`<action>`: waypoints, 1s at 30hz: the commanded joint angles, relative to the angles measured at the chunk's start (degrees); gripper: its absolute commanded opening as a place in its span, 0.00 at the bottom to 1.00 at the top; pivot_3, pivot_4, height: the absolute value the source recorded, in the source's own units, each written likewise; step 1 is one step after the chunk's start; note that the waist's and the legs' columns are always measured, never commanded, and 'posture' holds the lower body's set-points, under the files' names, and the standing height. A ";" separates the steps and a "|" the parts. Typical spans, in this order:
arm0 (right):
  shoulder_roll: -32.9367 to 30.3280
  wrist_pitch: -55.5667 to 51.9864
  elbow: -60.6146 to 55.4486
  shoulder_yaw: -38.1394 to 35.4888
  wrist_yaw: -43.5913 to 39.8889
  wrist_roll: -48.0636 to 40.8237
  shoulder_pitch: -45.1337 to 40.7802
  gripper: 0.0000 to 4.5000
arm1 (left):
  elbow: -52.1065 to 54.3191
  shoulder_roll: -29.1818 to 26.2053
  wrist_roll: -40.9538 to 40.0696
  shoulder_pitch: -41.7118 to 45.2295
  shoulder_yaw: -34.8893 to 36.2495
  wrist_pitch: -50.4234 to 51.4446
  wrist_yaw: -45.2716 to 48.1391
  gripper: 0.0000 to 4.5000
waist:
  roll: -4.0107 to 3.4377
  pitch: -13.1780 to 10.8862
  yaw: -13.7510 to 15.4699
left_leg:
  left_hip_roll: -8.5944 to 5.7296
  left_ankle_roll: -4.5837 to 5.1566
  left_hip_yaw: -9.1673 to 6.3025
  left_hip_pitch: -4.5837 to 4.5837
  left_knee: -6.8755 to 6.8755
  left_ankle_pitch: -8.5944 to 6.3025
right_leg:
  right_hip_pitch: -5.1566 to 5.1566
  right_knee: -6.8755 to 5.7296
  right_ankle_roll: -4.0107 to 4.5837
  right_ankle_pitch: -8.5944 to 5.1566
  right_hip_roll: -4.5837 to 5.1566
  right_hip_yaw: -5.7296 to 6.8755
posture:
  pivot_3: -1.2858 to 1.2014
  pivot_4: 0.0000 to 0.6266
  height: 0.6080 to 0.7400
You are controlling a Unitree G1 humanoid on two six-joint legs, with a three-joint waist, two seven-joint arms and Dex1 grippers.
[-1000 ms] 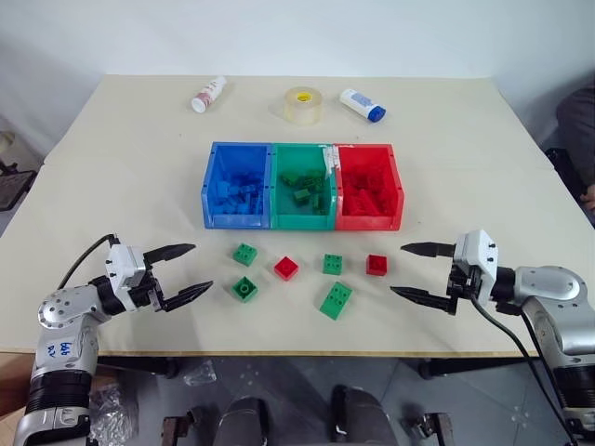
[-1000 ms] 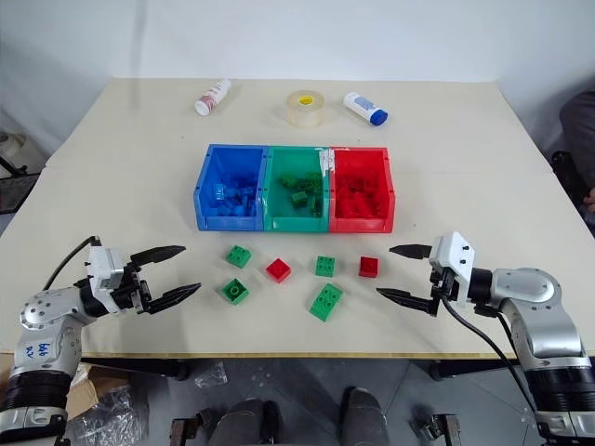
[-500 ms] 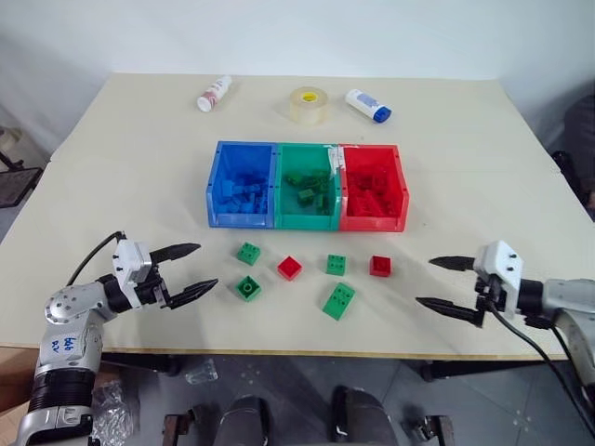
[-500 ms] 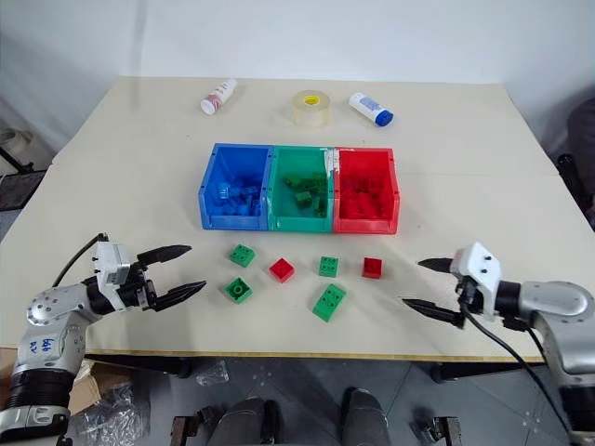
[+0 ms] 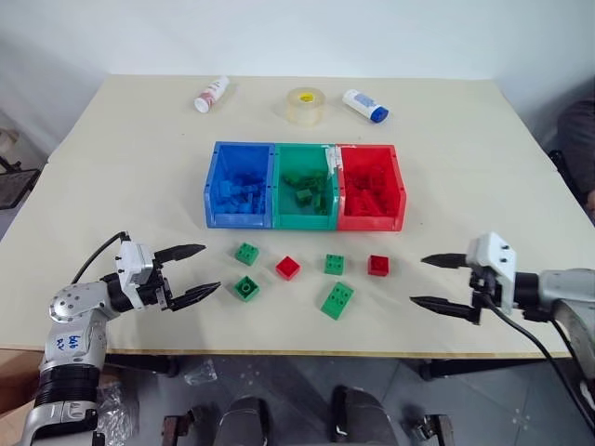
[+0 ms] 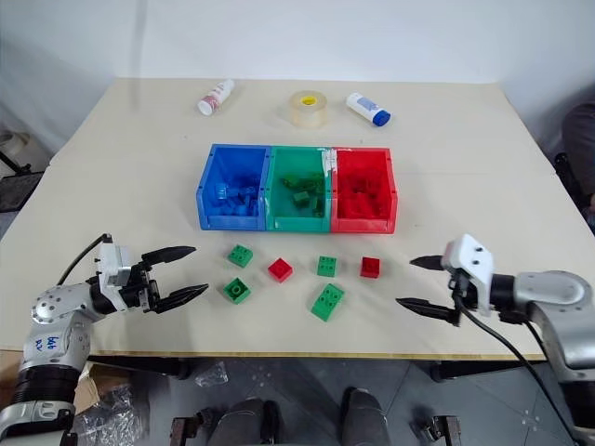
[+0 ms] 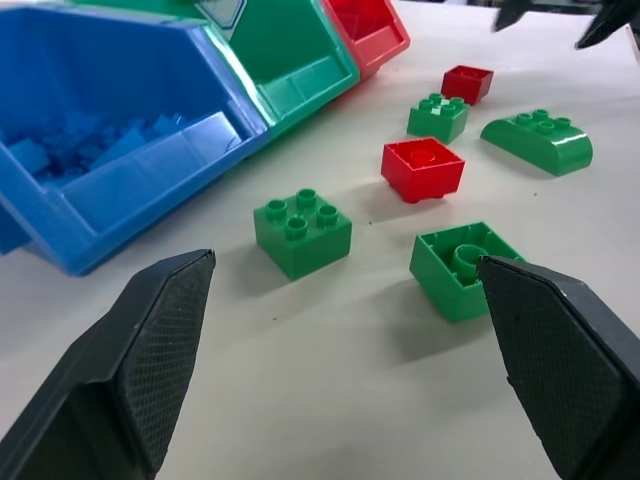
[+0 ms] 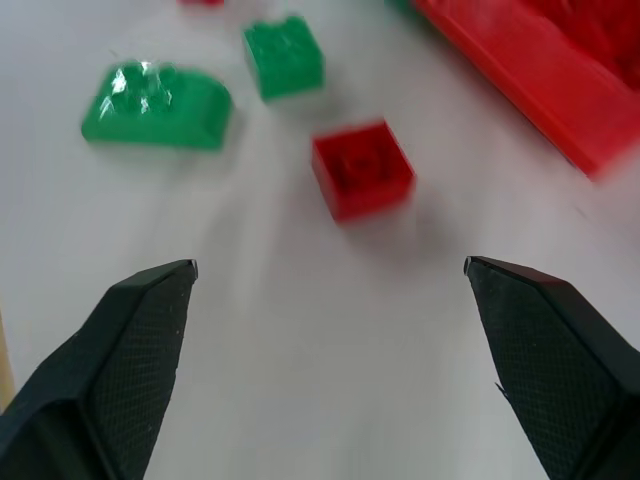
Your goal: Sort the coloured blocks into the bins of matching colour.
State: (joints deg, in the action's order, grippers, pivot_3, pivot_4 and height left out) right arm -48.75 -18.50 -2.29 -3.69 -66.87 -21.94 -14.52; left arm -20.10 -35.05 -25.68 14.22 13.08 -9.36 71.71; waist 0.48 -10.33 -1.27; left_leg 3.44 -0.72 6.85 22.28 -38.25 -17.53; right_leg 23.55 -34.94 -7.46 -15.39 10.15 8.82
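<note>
Three joined bins stand mid-table: blue (image 5: 237, 220), green (image 5: 303, 221) and red (image 5: 370, 223), each with blocks inside. In front of them lie loose blocks: a green square (image 5: 246, 253), an upturned green one (image 5: 246, 288), a red one (image 5: 288, 268), another green (image 5: 335, 264), another red (image 5: 377, 265) and a longer green one (image 5: 337, 299). My left gripper (image 5: 211, 268) is open, just left of the two leftmost green blocks (image 7: 302, 232). My right gripper (image 5: 418, 280) is open, right of the red block (image 8: 362, 168). Neither holds anything.
At the table's far side lie a tape roll (image 5: 304, 105) and two small white bottles (image 5: 209, 94) (image 5: 363, 105). A person's dark sleeve (image 5: 581, 139) shows at the right edge. The table's front edge runs just below both grippers.
My right gripper has drawn back to the right, away from the red block, and tipped slightly downward. The left gripper has stayed put. No block has moved.
</note>
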 commanded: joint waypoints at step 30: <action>12.58 -0.81 8.16 1.14 10.38 2.23 -19.22 0.32 | 3.62 -0.15 -7.16 -4.83 3.46 -4.88 10.18 1.00 | -0.01 0.00 -0.45 | 0.04 -0.02 0.01 0.01 -0.03 -0.01 | 0.04 -0.06 0.01 0.00 -0.02 0.00 | 0.52 0.24 1.00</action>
State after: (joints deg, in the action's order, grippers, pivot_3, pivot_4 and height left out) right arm -36.60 -18.49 6.20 -0.49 -58.34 -18.94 -31.08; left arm -16.45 -34.92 -31.19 8.78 15.44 -13.23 80.41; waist 0.47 -10.33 -1.72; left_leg 3.52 -0.74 6.87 22.28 -38.27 -17.54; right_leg 23.59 -35.01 -7.44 -15.38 10.10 8.81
